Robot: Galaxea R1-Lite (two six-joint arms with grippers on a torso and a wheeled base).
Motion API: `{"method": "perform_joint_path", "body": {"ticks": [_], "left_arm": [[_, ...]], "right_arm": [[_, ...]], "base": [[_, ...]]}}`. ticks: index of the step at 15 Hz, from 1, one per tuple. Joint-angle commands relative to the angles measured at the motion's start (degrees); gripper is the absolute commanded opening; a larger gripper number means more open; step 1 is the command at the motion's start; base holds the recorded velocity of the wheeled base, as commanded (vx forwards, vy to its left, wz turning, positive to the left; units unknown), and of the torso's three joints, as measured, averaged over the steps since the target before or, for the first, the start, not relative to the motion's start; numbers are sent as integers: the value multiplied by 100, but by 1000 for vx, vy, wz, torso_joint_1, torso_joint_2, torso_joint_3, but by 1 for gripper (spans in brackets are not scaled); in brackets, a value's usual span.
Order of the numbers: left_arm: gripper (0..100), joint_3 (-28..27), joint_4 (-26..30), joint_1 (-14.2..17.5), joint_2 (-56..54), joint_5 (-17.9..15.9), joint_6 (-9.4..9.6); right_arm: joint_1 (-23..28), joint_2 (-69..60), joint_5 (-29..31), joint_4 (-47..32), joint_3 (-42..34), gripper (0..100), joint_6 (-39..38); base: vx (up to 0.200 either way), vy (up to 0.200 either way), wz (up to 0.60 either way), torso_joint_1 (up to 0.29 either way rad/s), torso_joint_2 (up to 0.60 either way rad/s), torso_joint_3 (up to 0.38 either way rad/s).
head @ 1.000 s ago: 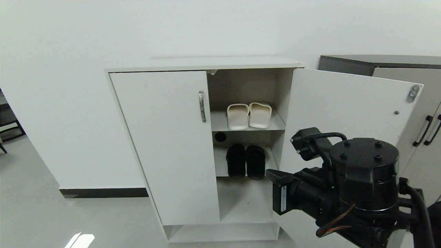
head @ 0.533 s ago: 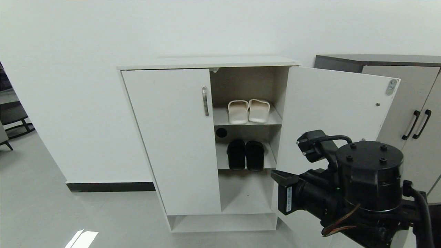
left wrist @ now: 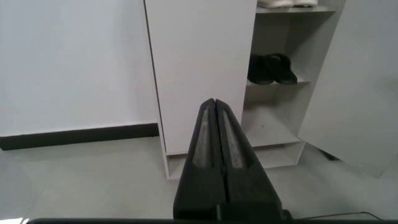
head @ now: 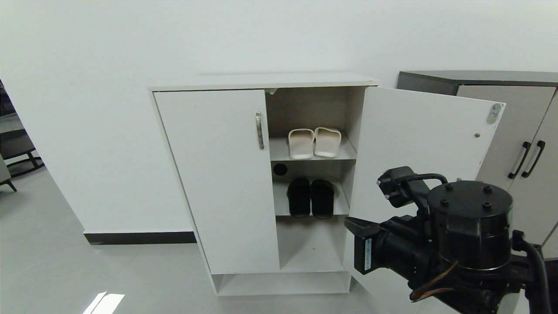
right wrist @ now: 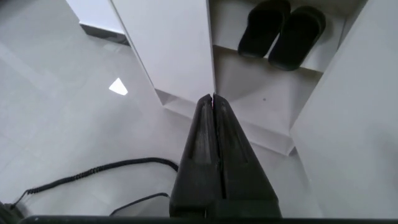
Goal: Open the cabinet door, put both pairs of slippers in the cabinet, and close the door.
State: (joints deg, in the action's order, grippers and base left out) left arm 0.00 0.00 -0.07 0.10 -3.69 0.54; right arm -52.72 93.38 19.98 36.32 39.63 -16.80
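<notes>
White wall (head: 87,65) and grey floor (head: 65,270) surround the white cabinet (head: 261,80), whose left door (head: 218,183) is closed, its metal handle (head: 259,130) at the inner edge. Inside the open right half, the cream slippers (head: 314,142) sit side by side on the upper shelf and the black slippers (head: 310,197) side by side on the shelf below; the right door (head: 414,131) stands swung wide, with a grey cabinet (head: 534,200) beyond it. Left gripper (left wrist: 214,102) and right gripper (right wrist: 213,98) each have fingers pressed together, holding nothing, above the floor before the cabinet.
</notes>
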Motion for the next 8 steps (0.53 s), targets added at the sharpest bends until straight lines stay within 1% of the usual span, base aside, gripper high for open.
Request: {"method": "perform_joint_path", "body": {"ticks": [1, 3, 4, 8], "left_arm": [[0, 0, 0, -1, 8, 0, -1], [0, 0, 0, 7, 8, 0, -1], [0, 0, 0, -1, 8, 0, -1], [0, 0, 0, 7, 8, 0, -1]], "right_arm": [[-1, -66, -3, -2, -78, 0, 1], [-1, -83, -73, -2, -96, 0, 1], [-1, -74, -82, -2, -105, 0, 1], [-1, -66, -117, -2, -114, 0, 1]], "base": [[0, 0, 0, 80, -300, -203], [0, 0, 0, 61, -212, -273], [0, 0, 0, 198, -398, -295], [0, 0, 0, 172, -532, -293]]}}
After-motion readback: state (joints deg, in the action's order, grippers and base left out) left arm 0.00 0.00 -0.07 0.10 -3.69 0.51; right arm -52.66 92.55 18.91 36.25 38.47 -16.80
